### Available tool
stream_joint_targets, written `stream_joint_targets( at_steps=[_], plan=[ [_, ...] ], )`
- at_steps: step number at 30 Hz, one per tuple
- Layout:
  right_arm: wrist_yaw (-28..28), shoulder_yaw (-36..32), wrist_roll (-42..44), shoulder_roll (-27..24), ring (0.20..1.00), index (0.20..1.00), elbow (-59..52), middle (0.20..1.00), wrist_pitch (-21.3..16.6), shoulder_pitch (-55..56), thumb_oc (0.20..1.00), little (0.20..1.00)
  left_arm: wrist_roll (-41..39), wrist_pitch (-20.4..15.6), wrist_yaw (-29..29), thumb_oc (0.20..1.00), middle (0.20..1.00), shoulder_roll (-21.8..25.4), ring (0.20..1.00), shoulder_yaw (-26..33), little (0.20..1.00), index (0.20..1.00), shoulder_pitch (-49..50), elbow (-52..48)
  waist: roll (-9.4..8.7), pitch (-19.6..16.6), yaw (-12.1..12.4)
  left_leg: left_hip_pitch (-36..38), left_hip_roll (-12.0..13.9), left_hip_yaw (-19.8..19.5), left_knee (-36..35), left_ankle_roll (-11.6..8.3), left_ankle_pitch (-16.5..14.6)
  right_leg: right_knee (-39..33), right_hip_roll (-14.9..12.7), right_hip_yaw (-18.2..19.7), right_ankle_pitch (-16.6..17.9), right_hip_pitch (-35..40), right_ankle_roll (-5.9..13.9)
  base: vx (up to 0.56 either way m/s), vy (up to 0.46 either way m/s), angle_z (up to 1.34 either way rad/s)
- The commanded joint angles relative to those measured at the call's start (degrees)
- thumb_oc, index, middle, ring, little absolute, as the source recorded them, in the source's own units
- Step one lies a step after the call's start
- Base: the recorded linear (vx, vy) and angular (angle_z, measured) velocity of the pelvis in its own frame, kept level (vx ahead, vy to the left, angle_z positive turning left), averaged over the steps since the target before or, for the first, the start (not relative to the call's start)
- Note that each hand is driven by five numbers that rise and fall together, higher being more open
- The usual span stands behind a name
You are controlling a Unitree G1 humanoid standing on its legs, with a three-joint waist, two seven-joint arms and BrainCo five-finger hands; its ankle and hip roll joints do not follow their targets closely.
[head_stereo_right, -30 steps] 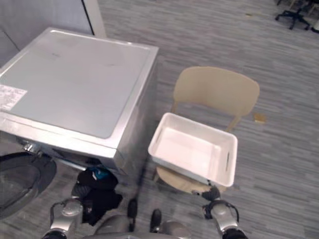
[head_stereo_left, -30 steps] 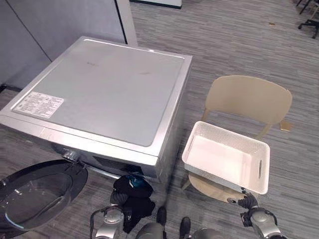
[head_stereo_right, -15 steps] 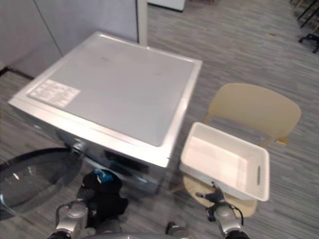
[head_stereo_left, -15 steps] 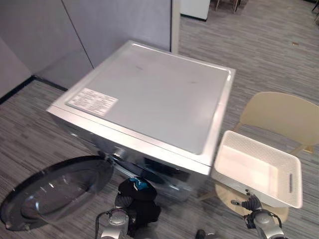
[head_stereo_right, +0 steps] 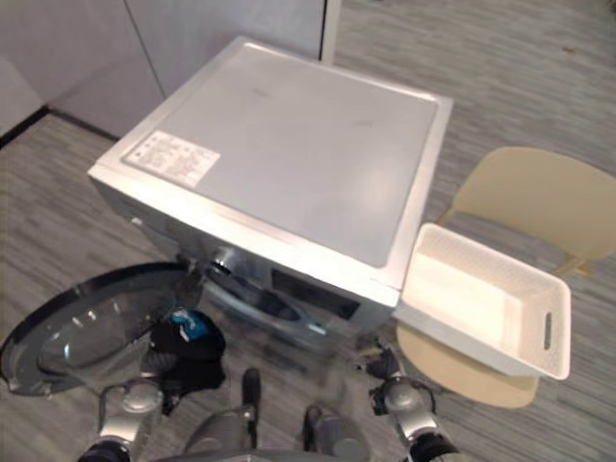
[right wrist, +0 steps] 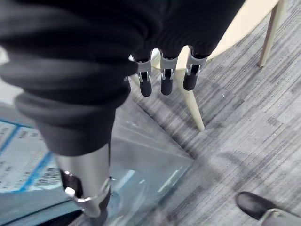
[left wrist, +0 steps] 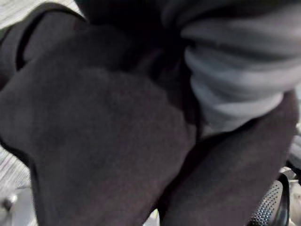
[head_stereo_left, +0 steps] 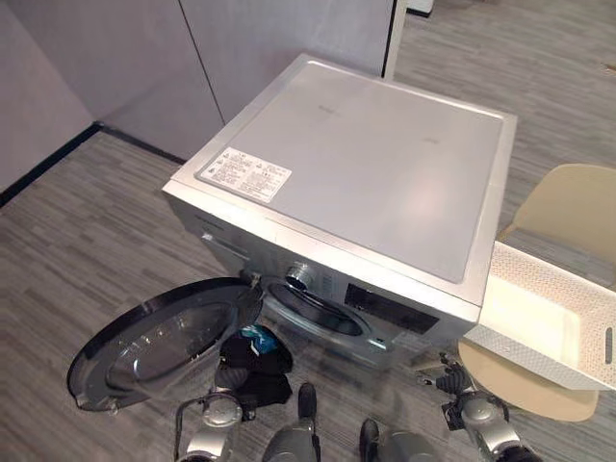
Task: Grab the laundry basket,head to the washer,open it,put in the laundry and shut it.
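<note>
A bundle of dark laundry [head_stereo_left: 255, 358] with a blue patch hangs low in front of the silver washer [head_stereo_left: 385, 164]. My left hand [head_stereo_left: 219, 412] is under the bundle and shut on it. Dark cloth [left wrist: 103, 127] covers that hand in the left wrist view. The washer's round door [head_stereo_left: 159, 337] stands swung open to the left, and the drum opening [head_stereo_left: 313, 308] shows behind the bundle. The white laundry basket [head_stereo_left: 539, 289] rests on a beige chair [head_stereo_left: 568, 207] to the right of the washer. My right hand [head_stereo_left: 465, 399] hangs open below the washer's front corner, clear of the basket, its fingers [right wrist: 162, 77] straight and holding nothing.
Grey partition walls [head_stereo_left: 106, 67] stand behind and left of the washer. The chair's leg [right wrist: 193, 106] is close to my right hand. Striped grey carpet [head_stereo_left: 87, 250] lies around the washer, with open floor to the left.
The camera has swung left, so the washer sits mid-view and the basket at the right edge. My right hand has come away from the basket's front rim. The laundry stays in my left hand.
</note>
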Motion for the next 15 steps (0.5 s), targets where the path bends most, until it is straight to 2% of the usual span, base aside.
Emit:
stream_joint_targets(
  at_steps=[1,2,5,6,7,9,11,12,13,15],
  plan=[
    [-1.8,0.4,-1.5,-2.6,1.0,1.0,-1.6,1.0,-0.7,-1.5,1.0,1.0,-0.9,-1.9,-0.3,0.2,0.2,0.7,0.2,-0.1,0.2,0.2,-3.7,-3.0,-2.47,0.9,0.3,-2.3,-0.7,-0.1,7.0,0.26,-7.4,-12.0,-3.9,-0.6,2.3,5.8,4.78,-0.07,0.001,0.64],
    [-1.9,0.5,-2.7,-2.8,1.0,1.0,-0.5,1.0,-0.4,-1.6,1.0,1.0,0.0,-1.9,-0.7,0.2,0.2,0.3,0.2,-0.9,0.2,0.2,-3.6,-3.0,-1.86,0.5,0.0,-1.4,-0.7,-0.1,6.6,0.47,-7.8,-12.3,-4.2,-1.9,2.5,5.8,4.79,-0.04,0.004,0.63],
    [-2.2,0.5,-2.9,-2.9,1.0,1.0,-0.1,1.0,-0.5,-1.8,1.0,1.0,0.3,-1.9,-0.7,0.2,0.2,0.4,0.2,-1.3,0.2,0.2,-3.7,-3.7,-1.74,0.6,-0.2,-1.2,-0.9,-0.2,6.9,0.48,-8.0,-12.5,-4.5,-2.4,3.0,5.7,4.89,-0.07,0.021,0.47],
    [-2.2,0.6,-2.7,-3.0,1.0,1.0,0.3,1.0,-0.6,-2.6,1.0,1.0,0.1,-2.0,-1.2,0.2,0.2,0.6,0.2,-1.6,0.2,0.2,-3.4,-5.6,-1.72,1.1,-0.3,-1.2,-2.0,-1.2,8.4,0.61,-9.3,-13.1,-5.1,-2.5,4.2,5.0,5.16,-0.28,0.134,0.65],
    [-2.6,0.9,-2.4,-3.3,1.0,1.0,0.5,1.0,-0.6,-4.4,1.0,1.0,0.8,-2.0,-1.4,0.2,0.2,2.1,0.2,-2.7,0.2,0.2,-4.6,-8.2,-0.55,3.0,-0.8,-2.3,-2.5,-2.3,8.6,1.05,-10.1,-10.7,-5.4,-2.6,4.2,0.8,5.53,-0.37,0.182,0.54],
    [-2.9,1.0,-1.7,-3.2,1.0,1.0,0.2,1.0,-0.4,-6.7,1.0,1.0,0.6,-2.3,-0.7,0.2,0.2,3.1,0.2,-3.3,0.2,0.2,-6.9,-9.4,0.18,5.3,-0.9,-6.7,-2.7,-2.1,10.8,1.64,-10.3,-3.7,-6.0,-2.3,3.4,-5.7,5.36,-0.37,0.192,0.27],
    [-4.5,2.2,-0.1,-2.6,1.0,1.0,-0.7,1.0,-0.5,-8.7,1.0,1.0,0.3,-3.7,1.9,0.2,0.2,4.9,0.2,-4.2,0.2,0.2,-12.5,-10.6,0.02,8.7,-0.9,-15.4,-2.5,-0.7,20.5,2.65,-13.4,9.0,-7.7,-0.9,1.2,-16.6,4.16,-0.3,0.168,0.08],
    [-5.4,2.9,0.4,-2.5,1.0,1.0,-1.8,1.0,-0.7,-9.4,1.0,1.0,0.5,-4.3,3.8,0.2,0.2,5.5,0.2,-3.8,0.2,0.2,-14.6,-12.1,-0.9,10.2,-0.8,-19.7,-1.3,0.5,27.3,3.06,-17.2,14.4,-7.8,0.3,-1.1,-21.1,3.98,-0.21,0.052,-0.29],
    [-6.2,2.4,2.4,-2.0,1.0,1.0,-2.1,1.0,-1.1,-10.1,1.0,1.0,0.4,-4.8,5.3,0.2,0.2,6.5,0.2,-4.2,0.2,0.2,-17.6,-12.4,-1.61,11.6,-1.0,-24.2,-0.4,0.8,32.2,3.31,-18.0,17.6,-7.6,0.7,-1.6,-25.1,3.83,-0.18,0.036,-0.63],
    [-7.9,1.8,4.8,-2.4,1.0,1.0,-6.5,1.0,-2.3,-10.4,1.0,1.0,0.8,-5.0,8.6,0.2,0.2,9.4,0.2,-3.2,0.2,0.2,-23.8,-15.9,-2.46,13.6,-2.4,-36.5,1.8,0.7,44.5,5.24,-21.8,26.1,-6.8,1.5,-2.5,-36.7,3.51,-0.23,0.004,-1.1]
  ],
)
